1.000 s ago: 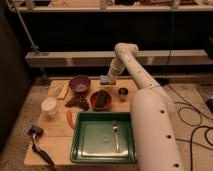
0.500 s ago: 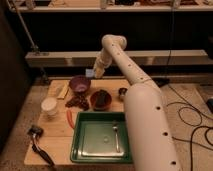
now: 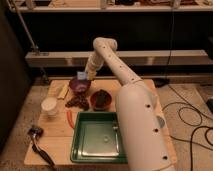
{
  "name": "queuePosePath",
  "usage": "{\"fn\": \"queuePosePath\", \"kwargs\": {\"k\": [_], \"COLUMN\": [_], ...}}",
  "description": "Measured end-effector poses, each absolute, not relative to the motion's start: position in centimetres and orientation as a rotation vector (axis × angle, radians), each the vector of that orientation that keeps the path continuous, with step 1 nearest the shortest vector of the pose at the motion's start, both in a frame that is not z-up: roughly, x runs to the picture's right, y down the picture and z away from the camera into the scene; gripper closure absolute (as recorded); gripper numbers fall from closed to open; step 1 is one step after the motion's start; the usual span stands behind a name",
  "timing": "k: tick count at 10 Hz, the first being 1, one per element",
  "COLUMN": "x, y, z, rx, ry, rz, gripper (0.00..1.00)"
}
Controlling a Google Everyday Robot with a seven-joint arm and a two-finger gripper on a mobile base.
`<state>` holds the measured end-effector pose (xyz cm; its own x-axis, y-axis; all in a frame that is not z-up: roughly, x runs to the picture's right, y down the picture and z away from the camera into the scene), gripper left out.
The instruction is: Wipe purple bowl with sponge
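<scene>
Blue sponge [image 3: 81,75] sits pinched in the gripper [image 3: 85,76], which hangs at the far rim of the purple bowl [image 3: 79,87], the sponge just over the bowl's back edge. Whether sponge and bowl touch cannot be told. The white arm [image 3: 117,65] reaches down to it from the right. The bowl stands near the back of the wooden table [image 3: 55,131]. Just left of it lies a yellow object [image 3: 63,90]; in front of it, a brown clump [image 3: 76,102]; to its right front, a dark red bowl [image 3: 101,99]. Further out are a white cup [image 3: 49,105], an orange-red strip [image 3: 69,118], a green tray [image 3: 80,142] and a black brush [image 3: 40,144].
</scene>
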<state>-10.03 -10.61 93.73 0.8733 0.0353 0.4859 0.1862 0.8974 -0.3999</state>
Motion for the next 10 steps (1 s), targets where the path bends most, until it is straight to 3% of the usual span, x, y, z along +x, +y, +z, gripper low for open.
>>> {"fn": "queuePosePath", "kwargs": {"k": [5, 10], "x": [-11.8, -11.9], "y": [-7.5, -7.6], "z": [95.6, 95.5], "rx": [-0.501, -0.501], "ry": [-0.548, -0.549], "rz": [-0.137, -0.137], "gripper": [1.00, 1.00]}}
